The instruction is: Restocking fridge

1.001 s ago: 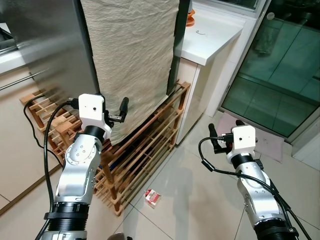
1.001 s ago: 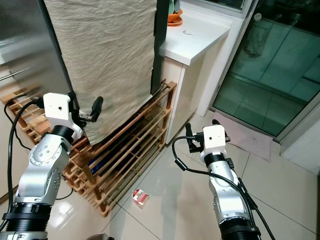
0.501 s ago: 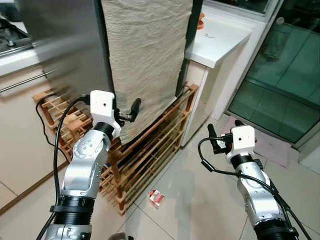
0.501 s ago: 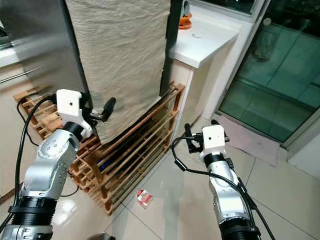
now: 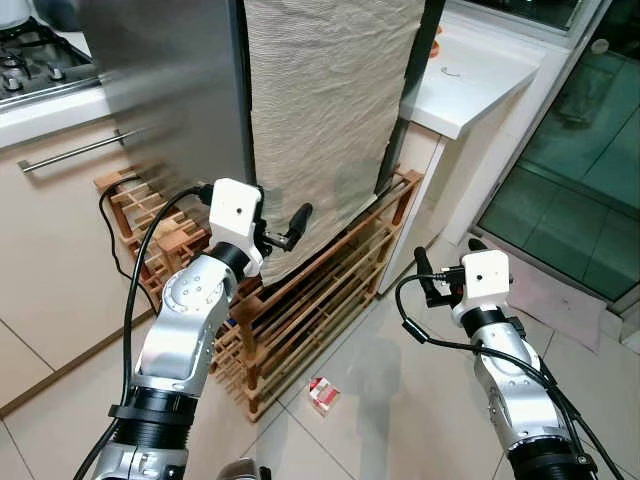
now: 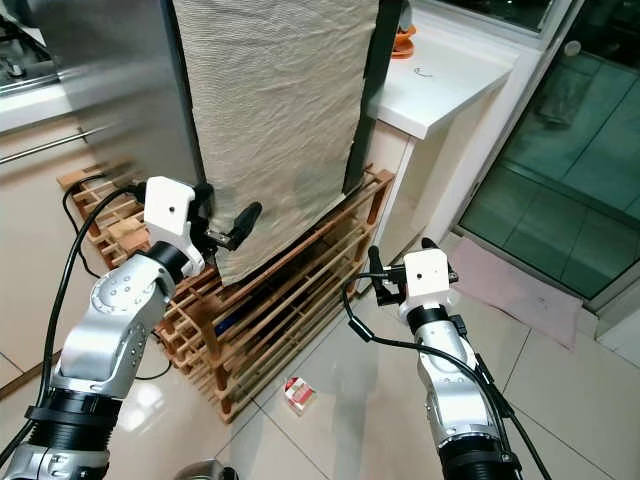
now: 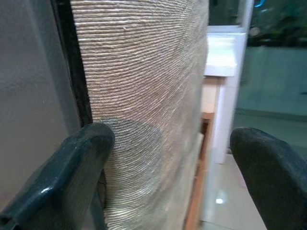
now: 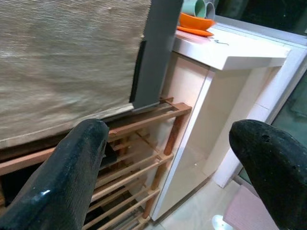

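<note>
A slatted wooden rack (image 5: 320,300) stands on the tiled floor (image 5: 400,400), a small red-and-white packet (image 5: 322,394) lies beside it, and an orange dish (image 8: 194,22) rests on the white worktop (image 5: 470,75).

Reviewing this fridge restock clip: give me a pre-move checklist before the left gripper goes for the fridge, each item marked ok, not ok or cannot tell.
1. Left gripper fingers open: ok.
2. Left gripper raised beside the beige cloth hanging over the fridge's side: ok.
3. Door edge or handle located: cannot tell, the cloth covers that side.
4. Right gripper open, holding nothing, away from the wooden rack: ok.
5. Floor free of trip hazards: not ok, a small red and white packet lies by the rack.
6. Items to restock in hand: not ok.
</note>
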You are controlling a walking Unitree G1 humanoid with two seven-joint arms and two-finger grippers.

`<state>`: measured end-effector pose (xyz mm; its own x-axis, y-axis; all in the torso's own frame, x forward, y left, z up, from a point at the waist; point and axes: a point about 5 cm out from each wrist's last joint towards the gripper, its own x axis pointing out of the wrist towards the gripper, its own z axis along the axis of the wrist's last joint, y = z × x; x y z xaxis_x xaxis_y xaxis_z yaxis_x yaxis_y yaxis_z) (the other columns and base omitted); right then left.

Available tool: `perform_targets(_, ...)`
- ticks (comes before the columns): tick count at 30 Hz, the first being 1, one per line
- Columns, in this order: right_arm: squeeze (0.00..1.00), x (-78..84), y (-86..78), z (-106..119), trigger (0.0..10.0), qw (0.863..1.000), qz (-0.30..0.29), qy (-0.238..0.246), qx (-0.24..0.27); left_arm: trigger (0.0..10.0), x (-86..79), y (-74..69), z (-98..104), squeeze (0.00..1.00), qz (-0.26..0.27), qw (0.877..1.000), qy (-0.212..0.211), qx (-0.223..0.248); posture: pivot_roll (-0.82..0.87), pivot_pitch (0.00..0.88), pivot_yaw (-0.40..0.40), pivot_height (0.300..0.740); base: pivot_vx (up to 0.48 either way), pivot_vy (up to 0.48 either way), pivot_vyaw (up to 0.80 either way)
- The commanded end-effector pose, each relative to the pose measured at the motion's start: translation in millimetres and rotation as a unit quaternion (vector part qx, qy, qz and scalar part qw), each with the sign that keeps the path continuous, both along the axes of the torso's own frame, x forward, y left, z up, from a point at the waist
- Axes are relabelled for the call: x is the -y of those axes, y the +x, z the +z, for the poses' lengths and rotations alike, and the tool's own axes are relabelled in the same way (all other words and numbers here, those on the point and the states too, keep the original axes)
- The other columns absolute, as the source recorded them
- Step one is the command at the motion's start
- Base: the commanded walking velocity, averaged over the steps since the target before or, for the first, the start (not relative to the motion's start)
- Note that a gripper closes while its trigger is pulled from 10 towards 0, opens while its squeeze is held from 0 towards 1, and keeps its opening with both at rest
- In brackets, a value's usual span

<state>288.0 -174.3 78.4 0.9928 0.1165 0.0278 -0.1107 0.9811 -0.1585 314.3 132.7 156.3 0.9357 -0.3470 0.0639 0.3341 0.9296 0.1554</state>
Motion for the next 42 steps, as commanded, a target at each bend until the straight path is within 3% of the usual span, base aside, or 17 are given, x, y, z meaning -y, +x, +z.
perform_targets(1,0.0,5.1,-0.5,2.9,10.0,1.0,-0.004,-0.005,0.003,10.0,-2.1,1.0,-1.4,0.0,0.021,1.0,0.015,0.009,-0.05,0.0,-0.06,0.732,0.0,0.0,0.0)
perform_targets(7,0.0,4.2,-1.3,5.1,10.0,1.0,-0.001,0.001,0.009,10.0,-8.2,-8.9,0.7,0.0,0.026,0.999,0.007,0.038,-0.05,0.0,-0.061,0.732,0.0,0.0,0.0)
perform_targets(13,0.0,3.0,-0.6,6.0,10.0,1.0,0.002,0.003,0.008,10.0,-11.6,-21.1,0.0,0.0,0.021,0.998,-0.004,0.053,-0.03,0.0,-0.065,0.732,0.0,0.44,-0.13)
perform_targets(20,0.0,3.0,0.0,5.6,10.0,1.0,0.002,-0.002,0.009,10.0,-10.3,-21.2,-0.1,0.0,0.033,0.997,0.007,0.062,-0.03,0.0,-0.069,0.732,0.0,0.206,-0.3)
perform_targets(33,0.0,3.6,-2.0,4.5,10.0,1.0,0.003,-0.006,0.006,10.0,0.0,-22.9,3.8,0.0,0.004,0.998,-0.023,0.055,-0.04,0.0,-0.067,0.732,0.0,0.0,0.0)
perform_targets(42,0.0,4.1,-0.9,5.8,10.0,1.0,0.002,-0.005,0.009,10.0,20.4,-26.7,2.9,0.0,-0.052,0.998,-0.003,0.045,-0.04,0.0,-0.067,0.732,0.0,0.0,0.0)
